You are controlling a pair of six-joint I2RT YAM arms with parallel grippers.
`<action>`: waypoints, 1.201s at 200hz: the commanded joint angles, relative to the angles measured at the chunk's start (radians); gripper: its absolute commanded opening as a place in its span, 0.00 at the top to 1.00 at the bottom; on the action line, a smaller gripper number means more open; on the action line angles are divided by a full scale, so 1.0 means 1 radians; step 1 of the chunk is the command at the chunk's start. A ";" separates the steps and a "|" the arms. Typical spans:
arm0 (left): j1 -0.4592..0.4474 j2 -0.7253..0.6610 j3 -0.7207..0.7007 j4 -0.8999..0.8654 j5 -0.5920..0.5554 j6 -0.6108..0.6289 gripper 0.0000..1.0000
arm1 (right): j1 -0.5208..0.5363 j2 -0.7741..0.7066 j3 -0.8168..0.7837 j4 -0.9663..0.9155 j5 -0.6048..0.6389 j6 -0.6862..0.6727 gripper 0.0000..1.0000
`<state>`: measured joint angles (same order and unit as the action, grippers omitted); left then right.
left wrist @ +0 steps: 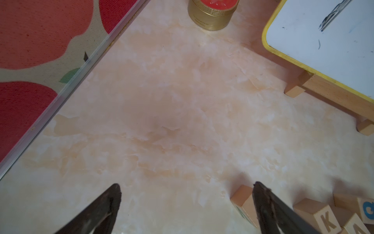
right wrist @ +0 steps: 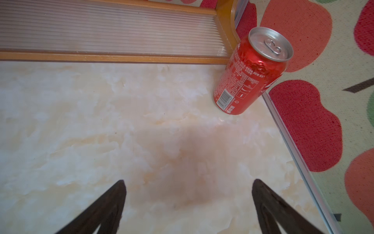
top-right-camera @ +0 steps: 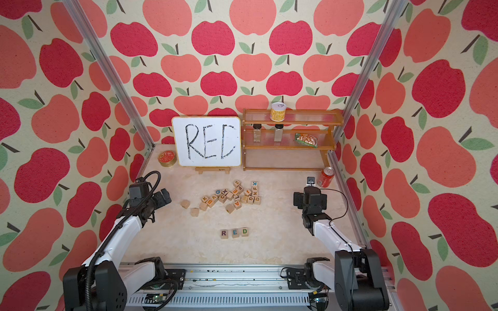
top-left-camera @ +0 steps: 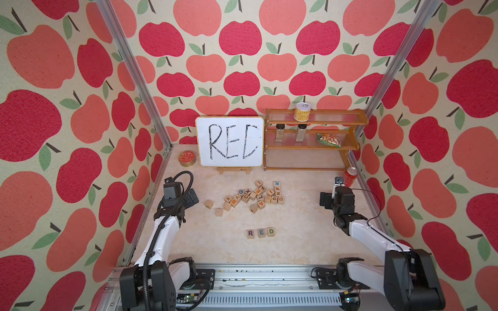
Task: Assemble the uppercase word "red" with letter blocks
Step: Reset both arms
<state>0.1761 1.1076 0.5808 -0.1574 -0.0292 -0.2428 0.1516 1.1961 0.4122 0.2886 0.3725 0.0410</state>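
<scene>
Three light-wood letter blocks stand side by side near the table's front middle, reading RED: a purple R (top-left-camera: 250,234), a blue E (top-left-camera: 261,232) and a green D (top-left-camera: 270,231). Both top views show the row, with the R (top-right-camera: 224,233) at its left end. My left gripper (top-left-camera: 192,198) hovers open far to the left of the row and behind it. My right gripper (top-left-camera: 324,200) hovers open far to the right. In the wrist views, the left gripper (left wrist: 187,188) and the right gripper (right wrist: 188,186) have only bare table between their fingers. Neither touches the row.
A pile of other letter blocks (top-left-camera: 256,195) lies behind the row, with two loose blocks (top-left-camera: 208,203) to its left; one block (left wrist: 241,199) sits beside a left finger. At the back stand a whiteboard (top-left-camera: 229,141), a gold tin (top-left-camera: 186,158), a wooden shelf (top-left-camera: 312,146) and a red can (right wrist: 253,71).
</scene>
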 commanded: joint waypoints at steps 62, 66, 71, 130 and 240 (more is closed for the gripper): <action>0.063 0.243 -0.149 0.681 0.119 0.076 0.01 | -0.024 0.233 0.032 0.393 -0.042 -0.082 0.01; 0.063 0.253 -0.149 0.703 0.120 0.079 0.01 | -0.024 0.244 0.028 0.415 -0.044 -0.086 0.01; 0.063 0.269 -0.144 0.718 0.127 0.082 0.01 | -0.026 0.259 0.017 0.449 -0.045 -0.089 0.01; -0.043 0.414 -0.140 0.888 0.145 0.218 0.01 | -0.061 0.338 -0.008 0.555 -0.152 -0.080 0.01; -0.070 0.460 -0.148 0.935 0.120 0.243 0.01 | -0.065 0.357 -0.026 0.606 -0.162 -0.082 0.01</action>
<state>0.1066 1.5673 0.4316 0.7467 0.0940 -0.0235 0.0948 1.5517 0.3939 0.8680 0.2218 -0.0334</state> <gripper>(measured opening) 0.994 0.990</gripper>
